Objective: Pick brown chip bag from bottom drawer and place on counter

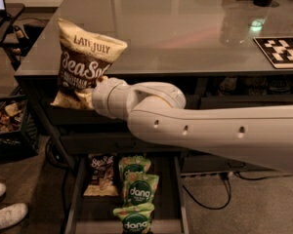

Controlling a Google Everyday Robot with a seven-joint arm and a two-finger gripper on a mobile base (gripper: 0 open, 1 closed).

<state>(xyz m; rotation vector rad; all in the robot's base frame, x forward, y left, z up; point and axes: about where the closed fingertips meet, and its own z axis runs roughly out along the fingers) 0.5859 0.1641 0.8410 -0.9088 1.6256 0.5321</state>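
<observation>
We see the end effector (98,86) clamped on the chip bag's (83,57) lower side, bag upright just off the tabletop's (176,28) front-left edge, above the open bottom drawer (101,214); raise it clear, then carry inward.

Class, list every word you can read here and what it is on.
"LATE JULY": cream band of the crinkly brown chip bag, held by the gripper at the grey counter's edge.
"Sea Sa": its brown body; smaller print blurred.
"dang": green snack bags in the dark grey bottom drawer.
Brown bag beside them: blurred.
Black-and-white square marker: no words.
</observation>
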